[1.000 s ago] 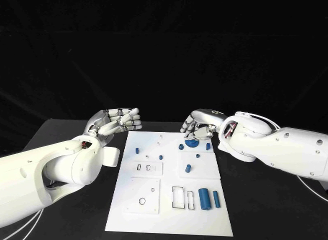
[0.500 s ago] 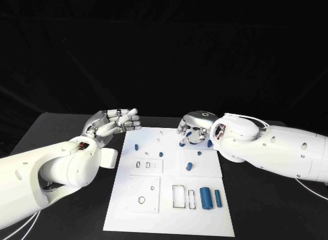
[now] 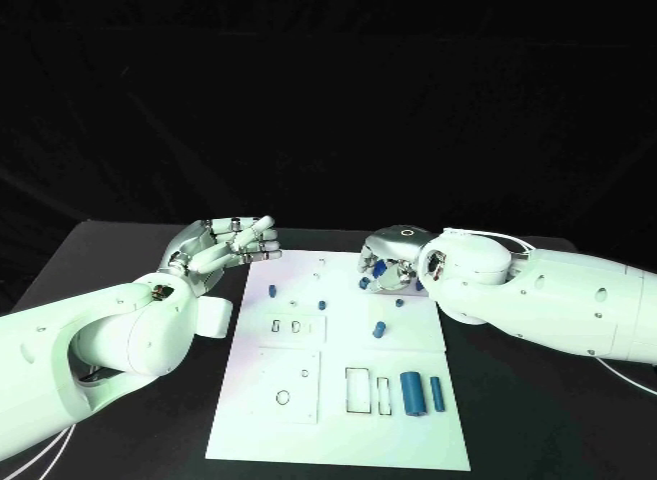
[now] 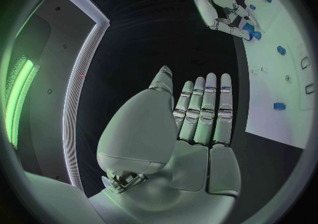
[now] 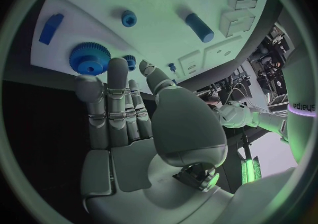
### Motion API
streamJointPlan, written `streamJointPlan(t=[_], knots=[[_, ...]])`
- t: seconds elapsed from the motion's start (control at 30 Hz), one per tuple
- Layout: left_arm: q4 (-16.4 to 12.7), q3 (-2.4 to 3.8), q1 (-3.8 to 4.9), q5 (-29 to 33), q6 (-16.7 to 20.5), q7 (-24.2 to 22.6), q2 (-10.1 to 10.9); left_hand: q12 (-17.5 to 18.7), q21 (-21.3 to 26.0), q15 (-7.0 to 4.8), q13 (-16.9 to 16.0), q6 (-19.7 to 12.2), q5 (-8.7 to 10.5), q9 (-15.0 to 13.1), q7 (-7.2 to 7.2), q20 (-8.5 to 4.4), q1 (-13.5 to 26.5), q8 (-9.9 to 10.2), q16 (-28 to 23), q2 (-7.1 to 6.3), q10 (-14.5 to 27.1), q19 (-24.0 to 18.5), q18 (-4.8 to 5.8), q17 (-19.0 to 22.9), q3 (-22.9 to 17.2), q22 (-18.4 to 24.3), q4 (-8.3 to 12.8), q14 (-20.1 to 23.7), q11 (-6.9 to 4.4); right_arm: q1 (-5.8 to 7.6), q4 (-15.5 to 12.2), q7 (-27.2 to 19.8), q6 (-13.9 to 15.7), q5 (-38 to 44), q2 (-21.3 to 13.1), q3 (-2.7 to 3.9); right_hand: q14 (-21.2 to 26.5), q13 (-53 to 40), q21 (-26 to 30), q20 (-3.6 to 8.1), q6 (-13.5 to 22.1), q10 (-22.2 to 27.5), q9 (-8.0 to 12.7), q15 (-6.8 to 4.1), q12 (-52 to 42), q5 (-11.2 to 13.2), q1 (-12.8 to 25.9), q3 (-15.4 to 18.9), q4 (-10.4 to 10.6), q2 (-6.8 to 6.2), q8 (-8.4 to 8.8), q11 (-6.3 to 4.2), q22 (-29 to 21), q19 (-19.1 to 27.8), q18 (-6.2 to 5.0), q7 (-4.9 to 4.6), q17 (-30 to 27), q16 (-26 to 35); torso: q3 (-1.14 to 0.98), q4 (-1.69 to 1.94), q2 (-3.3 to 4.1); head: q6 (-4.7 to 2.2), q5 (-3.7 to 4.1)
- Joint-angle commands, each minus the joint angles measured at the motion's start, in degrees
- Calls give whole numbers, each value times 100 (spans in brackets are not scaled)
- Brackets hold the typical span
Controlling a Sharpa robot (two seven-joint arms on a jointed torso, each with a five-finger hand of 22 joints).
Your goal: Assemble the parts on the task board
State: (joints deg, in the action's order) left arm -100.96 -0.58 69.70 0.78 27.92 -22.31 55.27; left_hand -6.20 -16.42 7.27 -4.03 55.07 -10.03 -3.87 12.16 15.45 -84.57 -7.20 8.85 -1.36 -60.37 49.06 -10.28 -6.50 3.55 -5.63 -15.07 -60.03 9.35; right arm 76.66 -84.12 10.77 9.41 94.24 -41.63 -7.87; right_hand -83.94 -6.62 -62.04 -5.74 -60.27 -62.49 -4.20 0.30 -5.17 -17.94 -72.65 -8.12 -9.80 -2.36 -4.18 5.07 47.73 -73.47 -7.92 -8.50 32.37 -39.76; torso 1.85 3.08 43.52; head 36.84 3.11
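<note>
With the right hand [image 3: 390,262]'s fingers spread and empty beside the gear [image 5: 89,57], it could be knocked aside; the left hand [image 3: 224,246] is held open.

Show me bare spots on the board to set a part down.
The task board is bare along its near edge, below the slots and the two long blue parts. The far left corner beside the left hand is bare too. The far right is crowded: the right hand hovers over the gear and small pegs.
</note>
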Motion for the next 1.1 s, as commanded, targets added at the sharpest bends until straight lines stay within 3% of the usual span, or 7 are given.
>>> streamJointPlan(t=[0.03, 0.13, 0.4, 0.77, 1.1], knots=[[-23, 5, 12, -1, -112, -15, -2, 37, -3, 31, 8, 0, 28, 10, 35, -4, -52, 34, -43, -15, -11, 32, -30, -10, 35, 7, -13, -16, 31, -9, 15, 92, -185, 189, 16, 0, -144, -11, -263, 4, -55, -9, -12, -43, -40, -28, -97, -53, 43, 21, -32, -10, 367, -130, 134, 14, 363, -382, 5, 22, 17, 1, -10], [-33, 5, 13, -1, -113, -3, 7, 43, -1, 33, 9, -2, 27, 10, 40, -4, -55, 40, -49, -10, -9, 30, -30, -11, 35, 9, -13, -13, 34, -15, 56, 97, -159, 191, 29, 0, -174, -11, -601, 4, -100, -62, -14, -43, -61, -22, -124, -166, 79, 53, -41, -8, 834, -277, 202, 3, 828, -875, 10, 30, 31, -15, -5], [-41, 5, 18, -2, -122, 27, 17, 65, 9, 38, 8, 6, 19, 7, 35, -2, -84, 53, -70, 39, -13, 26, -29, -18, 16, 21, -11, -11, 35, -46, 80, 108, -123, 189, 60, 0, -105, 38, -930, -20, -149, -140, -5, -22, -40, -23, -125, -518, 145, 9, -11, 13, 1284, -336, 255, -39, 1275, -1409, 16, 47, 60, -25, 8], [-45, 5, 23, -10, -166, 82, 32, 90, 4, 36, 6, 14, 19, 6, 30, -5, -127, 71, -90, 83, -21, 46, -35, -29, -4, 26, -1, -17, 32, -55, 131, 162, -138, 188, 72, 0, -85, 88, -1172, -37, -189, -188, -4, -14, -7, 25, -63, -785, 255, -110, 3, 22, 1635, -393, 297, -41, 1640, -1838, 24, 57, 81, -4, -3], [-53, 5, 26, -14, -201, 139, 39, 109, -6, 37, 6, 18, 17, 6, 32, -11, -159, 85, -106, 120, -27, 70, -34, -36, -23, 27, 5, -19, 32, -61, 183, 175, -181, 188, 111, 0, -110, 101, -1354, -40, -221, -265, -8, -18, -17, 55, -29, -916, 348, -153, 0, 8, 1910, -482, 338, -31, 1927, -2144, 32, 71, 95, 2, 48]])
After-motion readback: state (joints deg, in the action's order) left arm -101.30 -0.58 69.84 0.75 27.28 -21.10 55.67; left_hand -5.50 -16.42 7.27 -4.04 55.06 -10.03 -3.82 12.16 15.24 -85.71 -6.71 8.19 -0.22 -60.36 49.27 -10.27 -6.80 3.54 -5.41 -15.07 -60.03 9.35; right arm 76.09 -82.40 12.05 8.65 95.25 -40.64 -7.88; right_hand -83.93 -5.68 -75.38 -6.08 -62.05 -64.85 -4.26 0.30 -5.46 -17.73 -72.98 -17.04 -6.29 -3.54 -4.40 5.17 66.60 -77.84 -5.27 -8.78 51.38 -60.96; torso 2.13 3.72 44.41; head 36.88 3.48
